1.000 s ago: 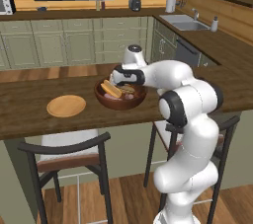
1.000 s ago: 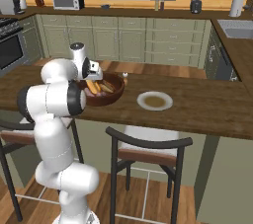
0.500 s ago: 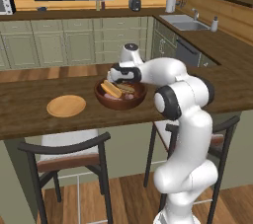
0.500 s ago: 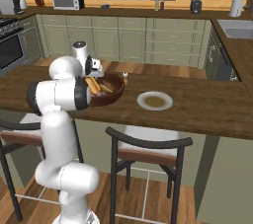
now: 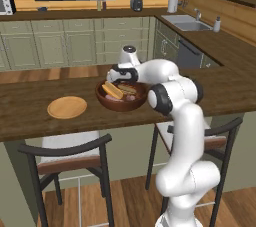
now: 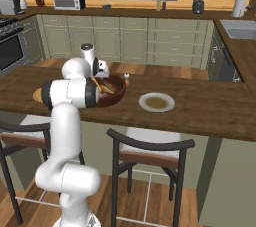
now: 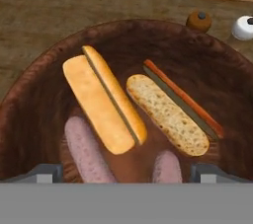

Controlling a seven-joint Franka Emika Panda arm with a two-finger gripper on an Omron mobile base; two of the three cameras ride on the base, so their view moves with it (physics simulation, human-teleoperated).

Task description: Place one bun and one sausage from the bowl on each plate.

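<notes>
The dark reddish-brown bowl (image 5: 121,102) (image 6: 116,92) (image 7: 29,114) stands mid-counter. In it lie a smooth golden bun (image 7: 104,102), a speckled bun (image 7: 167,114) with a thin orange-red crust edge along its side, and two pink sausages (image 7: 84,151) (image 7: 165,166). My gripper (image 5: 115,81) (image 6: 102,78) (image 7: 127,173) hangs open just above the bowl's contents, with nothing between its fingertips (image 7: 47,172). The light tan plate (image 5: 67,107) lies left of the bowl. The pale plate (image 6: 156,102) with a brownish centre lies to the bowl's right.
A small brown shaker (image 7: 199,20) and a white one (image 7: 243,27) stand on the counter just behind the bowl. Two stools (image 5: 70,158) (image 6: 150,151) stand at the counter's near edge. Cabinets and a sink (image 5: 192,22) line the far walls.
The hand has shifted a little to the left over the bowl and the elbow has swung slightly. The jaws stay wide and the food has not moved.
</notes>
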